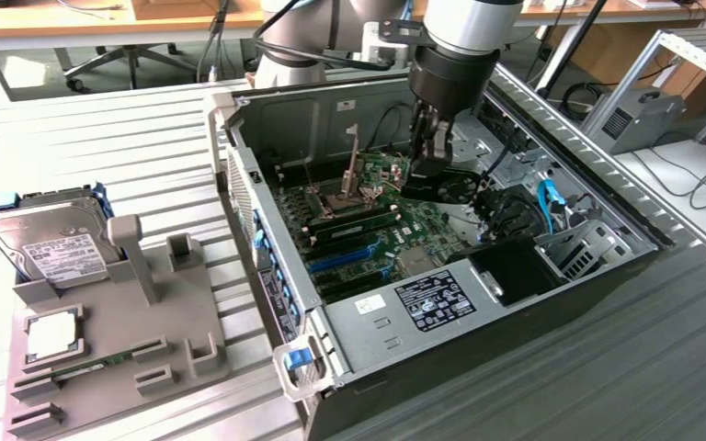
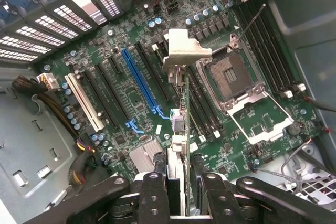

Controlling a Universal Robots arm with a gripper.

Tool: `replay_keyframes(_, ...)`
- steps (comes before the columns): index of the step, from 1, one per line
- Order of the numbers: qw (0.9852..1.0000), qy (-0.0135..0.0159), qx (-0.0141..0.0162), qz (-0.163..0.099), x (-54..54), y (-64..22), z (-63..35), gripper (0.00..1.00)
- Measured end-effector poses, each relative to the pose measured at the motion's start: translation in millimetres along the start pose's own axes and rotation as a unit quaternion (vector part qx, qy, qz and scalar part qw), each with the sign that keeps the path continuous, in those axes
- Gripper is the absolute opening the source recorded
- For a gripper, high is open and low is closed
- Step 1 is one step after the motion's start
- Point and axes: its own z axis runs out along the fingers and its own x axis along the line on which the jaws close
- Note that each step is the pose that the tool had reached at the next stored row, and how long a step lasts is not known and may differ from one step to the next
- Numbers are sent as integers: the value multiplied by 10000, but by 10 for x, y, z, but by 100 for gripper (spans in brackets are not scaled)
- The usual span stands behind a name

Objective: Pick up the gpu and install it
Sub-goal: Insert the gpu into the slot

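My tool (image 2: 178,187): pinching gpu (image 2: 185,108) edge-on, frame centre, above motherboard (image 2: 131,51). Beside it: blue slot (image 2: 139,80), open CPU socket (image 2: 231,74). Hard drive (image 1: 47,241) on tray (image 1: 108,367), exterior lower left.

labels on hard drive (image 1: 52,248), power supply (image 1: 433,301), unreadable

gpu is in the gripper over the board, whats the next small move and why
Probably ease straight down after a small sideways correction. In the wrist view the gripper holds the gpu edge-on above the motherboard, its lower edge apparently not yet in any slot; the blue slot lies just beside it. Which slot is the target I cannot tell.
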Motion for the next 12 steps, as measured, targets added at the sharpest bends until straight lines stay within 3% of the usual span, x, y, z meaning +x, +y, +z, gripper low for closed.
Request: replay_keyframes(12,9999,-1,-2,-111,0,0,0,29)
